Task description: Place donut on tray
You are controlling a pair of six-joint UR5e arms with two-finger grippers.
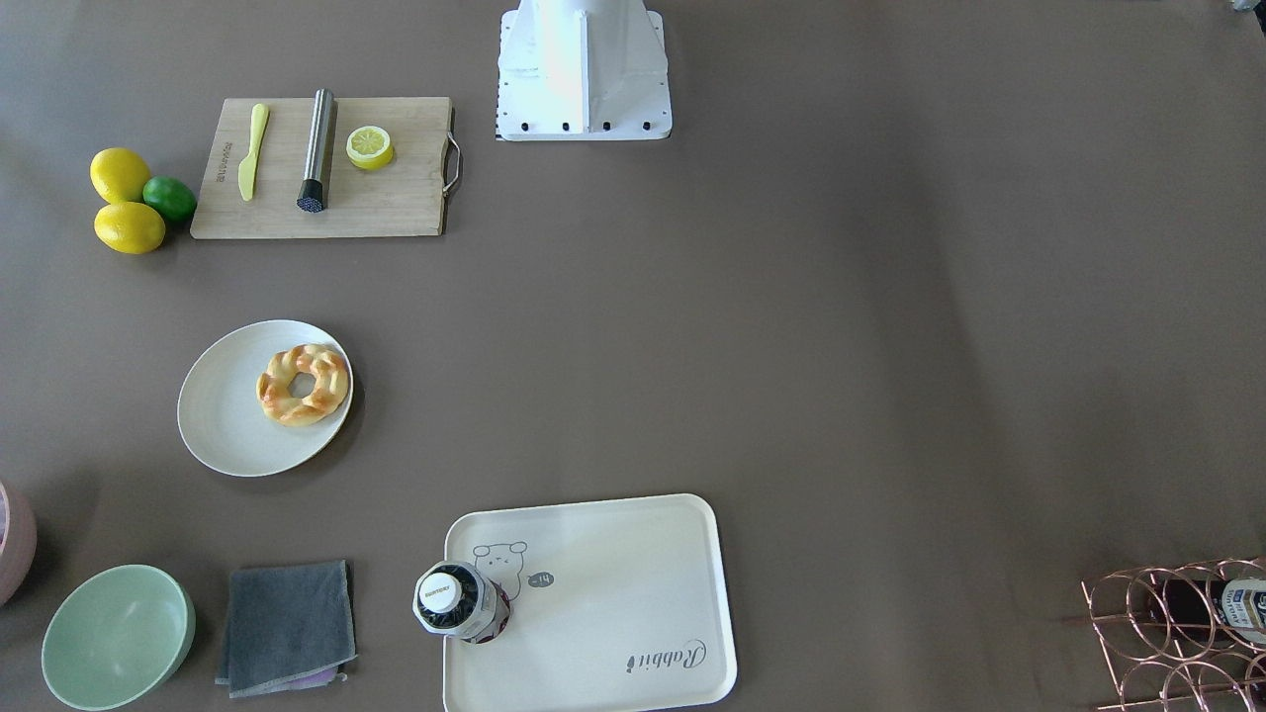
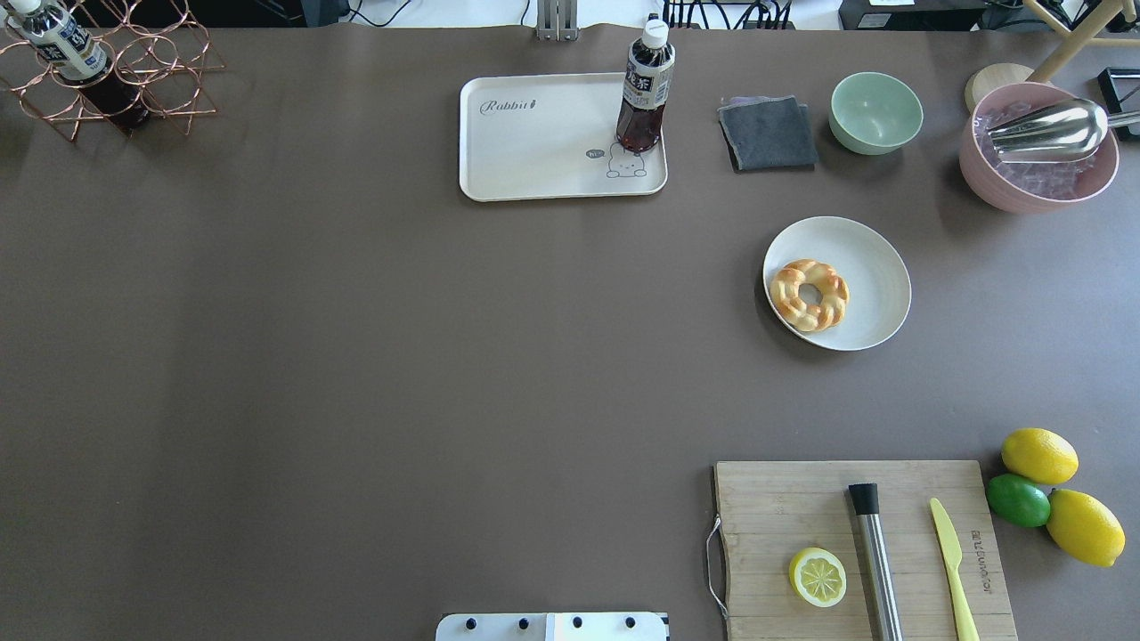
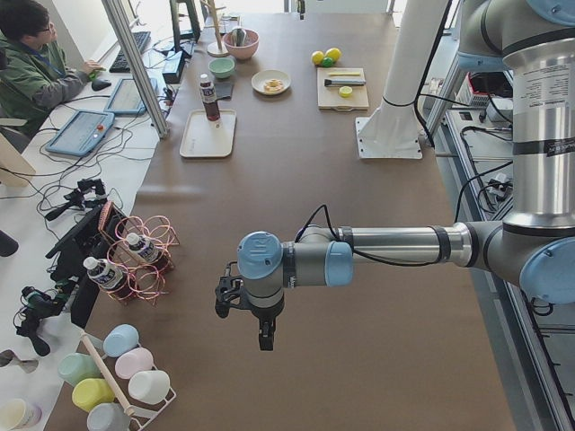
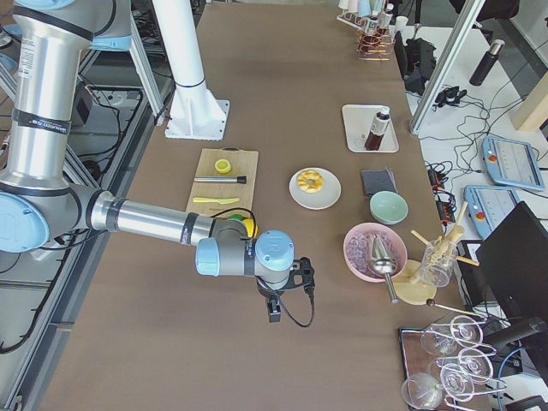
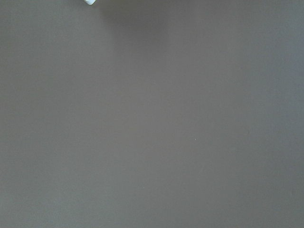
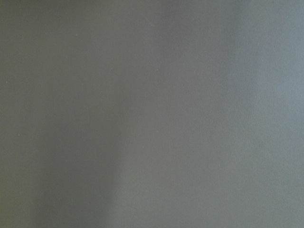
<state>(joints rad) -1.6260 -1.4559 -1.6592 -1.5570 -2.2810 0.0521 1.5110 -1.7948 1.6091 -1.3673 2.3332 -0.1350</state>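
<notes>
Each arm hangs off one end of the table: left gripper (image 3: 267,337) and right gripper (image 4: 274,310) both point down over bare tabletop, and you cannot tell how their fingers stand. Nearest the robot's base you have a wooden cutting board (image 2: 775,534) carrying a lemon half (image 2: 818,577), a steel cylinder (image 2: 875,561) and a yellow knife (image 2: 951,565). Just beside the board sit two lemons (image 2: 1039,455) and a lime (image 2: 1018,499), all three touching. Mid-table is a round plate (image 2: 868,267) holding the donut (image 2: 809,295) flat against its rim. Farther out is the tray (image 2: 534,147), well apart from the plate, holding one upright bottle (image 2: 644,89) at the bear corner. Beside the tray lie a grey cloth (image 2: 768,133) and a green bowl (image 2: 875,111). Next to that is a pink bowl (image 2: 989,174) with clear pieces and a metal scoop (image 2: 1046,131). At the far left corner a wire rack (image 2: 169,80) holds two more bottles (image 2: 62,40).
</notes>
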